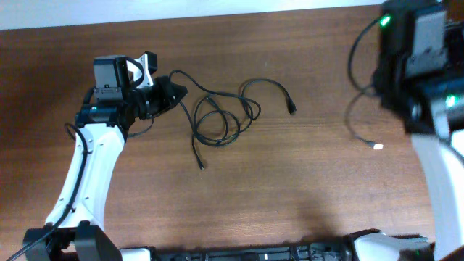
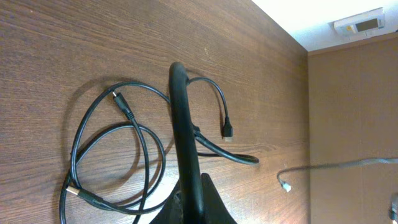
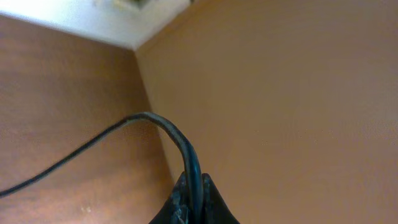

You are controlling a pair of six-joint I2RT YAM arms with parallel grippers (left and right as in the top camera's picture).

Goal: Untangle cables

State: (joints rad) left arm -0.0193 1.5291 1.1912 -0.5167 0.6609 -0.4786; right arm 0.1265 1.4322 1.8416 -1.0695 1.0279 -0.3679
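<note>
Overhead view: black cables (image 1: pixel 217 119) looped loosely at centre of wood-grain table (image 1: pixel 290 203), one strand pinched by left gripper (image 1: pixel 176 91), another, its pale-tipped plug (image 1: pixel 377 146) lying well apart to the right, pinched by right gripper (image 3: pixel 193 202).

Overhead view: you have open passage over the bare table (image 1: pixel 290 196) along the half nearest the arm bases, and through the gap between the looped cables (image 1: pixel 217 119) and the single cable (image 1: pixel 349 119) ending in a pale plug (image 1: pixel 377 146). Left of the loops your way is blocked by the left gripper (image 1: pixel 174 93), clamped on a strand, and by its white arm (image 1: pixel 80 174). At the far right the right arm (image 1: pixel 417 72) overhangs the table corner, and the single cable rises to the right gripper (image 3: pixel 194 190), which pinches it.
</note>
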